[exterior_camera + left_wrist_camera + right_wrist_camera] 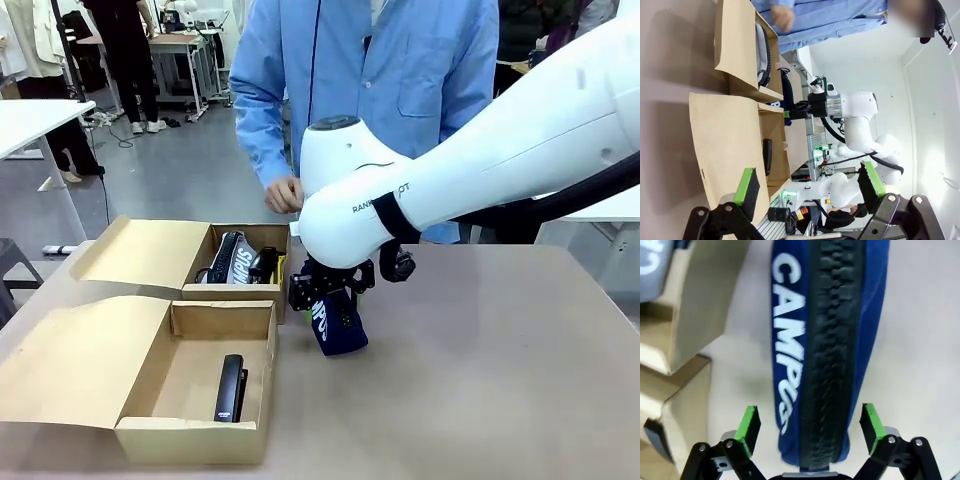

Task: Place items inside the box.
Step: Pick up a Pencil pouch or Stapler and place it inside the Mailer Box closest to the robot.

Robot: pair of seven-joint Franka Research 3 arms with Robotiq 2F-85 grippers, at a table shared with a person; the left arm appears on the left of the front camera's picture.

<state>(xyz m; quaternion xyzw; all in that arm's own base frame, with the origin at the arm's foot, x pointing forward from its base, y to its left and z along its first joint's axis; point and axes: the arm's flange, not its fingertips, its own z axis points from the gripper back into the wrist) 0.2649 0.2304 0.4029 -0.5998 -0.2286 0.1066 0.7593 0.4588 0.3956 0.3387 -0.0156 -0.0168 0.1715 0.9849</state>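
Observation:
The navy zip pouch (pixel 338 328) lettered "CAMPUS" (pixel 826 340) rests on the table just right of the boxes. My right gripper (pixel 327 298) (pixel 810 422) is lowered over it, open, with the green pads (pixel 751 422) on either side of its near end and clear of the fabric. The near cardboard box (pixel 195 440) holds a black stapler (pixel 230 388) (pixel 767 156). The far box (pixel 235 291) holds a grey zip pouch (pixel 232 262) (pixel 761 50) and some dark items. My left gripper (pixel 809 185) hangs open and empty, well back from the boxes.
Both boxes have their lids (pixel 85 365) folded open toward the left. A person in a blue shirt stands at the far edge, one hand (pixel 285 195) held above the far box. Bare table (pixel 500 380) stretches to the right of the pouch.

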